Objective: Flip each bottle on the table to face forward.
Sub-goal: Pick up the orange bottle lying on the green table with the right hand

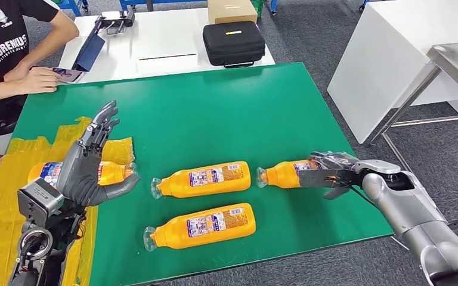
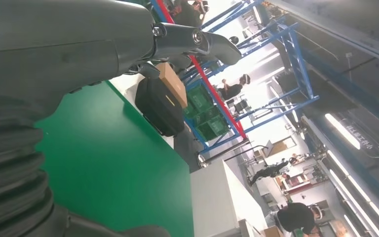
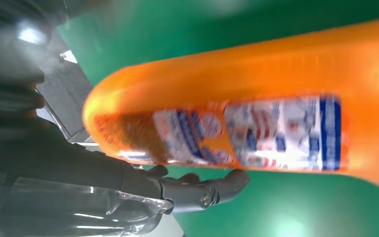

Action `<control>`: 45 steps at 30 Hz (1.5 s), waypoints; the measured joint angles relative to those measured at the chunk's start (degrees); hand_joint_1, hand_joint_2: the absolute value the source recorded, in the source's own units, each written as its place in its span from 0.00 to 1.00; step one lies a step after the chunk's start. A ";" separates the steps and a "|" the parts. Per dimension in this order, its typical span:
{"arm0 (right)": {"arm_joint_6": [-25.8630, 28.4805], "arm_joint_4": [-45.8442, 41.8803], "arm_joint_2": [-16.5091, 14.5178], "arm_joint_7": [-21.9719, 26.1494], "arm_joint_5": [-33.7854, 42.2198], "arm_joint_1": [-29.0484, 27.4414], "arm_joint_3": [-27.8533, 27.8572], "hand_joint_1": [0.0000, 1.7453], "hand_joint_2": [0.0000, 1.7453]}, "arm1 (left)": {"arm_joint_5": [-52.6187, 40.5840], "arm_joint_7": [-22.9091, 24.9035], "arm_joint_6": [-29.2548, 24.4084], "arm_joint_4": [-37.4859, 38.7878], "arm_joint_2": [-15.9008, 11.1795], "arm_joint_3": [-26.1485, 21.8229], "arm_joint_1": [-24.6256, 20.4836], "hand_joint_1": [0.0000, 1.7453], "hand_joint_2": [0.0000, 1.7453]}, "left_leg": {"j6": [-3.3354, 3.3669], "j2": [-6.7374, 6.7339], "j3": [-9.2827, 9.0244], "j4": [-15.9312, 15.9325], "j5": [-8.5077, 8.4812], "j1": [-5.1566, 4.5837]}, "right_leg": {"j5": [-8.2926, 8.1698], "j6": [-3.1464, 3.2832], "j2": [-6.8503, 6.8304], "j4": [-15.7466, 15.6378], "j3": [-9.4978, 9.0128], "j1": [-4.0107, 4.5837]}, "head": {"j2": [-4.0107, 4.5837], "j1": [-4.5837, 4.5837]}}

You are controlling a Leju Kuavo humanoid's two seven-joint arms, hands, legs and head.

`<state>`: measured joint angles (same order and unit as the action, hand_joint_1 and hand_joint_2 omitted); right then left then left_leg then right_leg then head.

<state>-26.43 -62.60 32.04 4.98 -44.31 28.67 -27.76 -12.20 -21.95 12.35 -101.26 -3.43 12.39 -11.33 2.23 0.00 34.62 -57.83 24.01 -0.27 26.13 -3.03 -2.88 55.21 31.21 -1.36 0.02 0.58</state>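
On the green surface four orange bottles lie on their sides, long axes roughly left-right, clear capped necks pointing toward the robot's left, except the far-left bottle's, which points right. Far-left bottle sits partly on the yellow tape patch, mostly hidden behind the left hand. Middle bottle lies label up, neck end near the left hand's thumb but apart from it. Front bottle lies just nearer the robot than the middle one, parallel, label up, slightly tilted with the neck end nearer the front edge. Right bottle has its base end under the right hand.

Left hand is raised with fingers spread and extended upward, thumb out to the side, holding nothing; left wrist view shows its fingertip in open air over the surface. Right hand is open over the right bottle's base, not yet gripping it; right wrist view shows the bottle close up, label toward the camera, a finger extended beside it.

Behind the surface, a white table carries a black case and a cardboard box. A person in a black shirt sits at the far-left corner.
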 joint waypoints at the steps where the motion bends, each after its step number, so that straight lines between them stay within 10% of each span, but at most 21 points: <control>1: 0.39 0.85 -0.04 -0.17 -0.33 0.12 -0.14 0.00 1.00 | 0.03 0.14 -0.01 0.17 0.05 0.09 -0.11 0.00 1.00 | 0.00 0.00 0.00 0.00 0.00 0.00 | 0.00 0.00 0.00 0.00 0.00 0.00 | 0.00 -0.01; 13: 7.77 12.23 -3.49 0.02 -6.10 1.69 -1.81 0.03 1.00 | 0.04 1.18 -0.69 1.74 0.14 1.35 -0.75 0.00 1.00 | 0.00 -0.06 -0.04 0.00 0.00 0.01 | 0.00 0.00 0.03 0.00 -0.03 0.00 | 0.00 0.00; 17: 8.70 14.32 -4.64 0.50 -6.45 2.64 -2.32 0.83 1.00 | 0.04 1.36 -0.92 2.13 0.16 1.50 -0.76 0.00 1.00 | 0.00 -0.09 -0.12 0.00 0.00 0.04 | 0.00 0.00 0.08 0.00 -0.08 0.02 | 0.01 -0.02; 18: 9.02 14.59 -4.87 0.53 -6.44 2.75 -2.40 0.91 1.00 | 0.04 1.42 -0.95 2.20 0.17 1.53 -0.76 0.00 1.00 | 0.00 -0.10 -0.15 0.00 0.00 0.04 | 0.00 0.00 0.10 0.00 -0.10 0.02 | 0.01 -0.02; 36: 12.72 15.33 -7.60 -0.28 -6.28 3.22 -2.42 1.00 1.00 | -0.18 1.80 -1.44 2.67 0.17 1.53 -0.62 0.00 1.00 | 0.06 -0.13 -0.31 0.01 -0.06 0.04 | -0.19 0.06 0.20 -0.01 -0.23 0.02 | 0.01 -0.02; 45: 23.39 5.95 -11.65 -9.01 -7.06 -2.61 2.67 1.00 1.00 | -0.80 4.24 -2.72 2.50 0.19 0.45 1.63 0.00 1.00 | 0.05 -0.11 -0.11 0.01 -0.07 0.04 | -0.19 0.06 0.17 0.01 -0.07 0.03 | 0.01 -0.01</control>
<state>-3.04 -56.65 20.39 -4.03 -51.37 26.06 -25.09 -13.00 -17.71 9.63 -98.76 -3.25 12.84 -9.70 2.29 -0.12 34.52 -57.82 23.94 -0.23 25.94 -2.97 -2.71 55.21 31.14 -1.34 0.02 0.57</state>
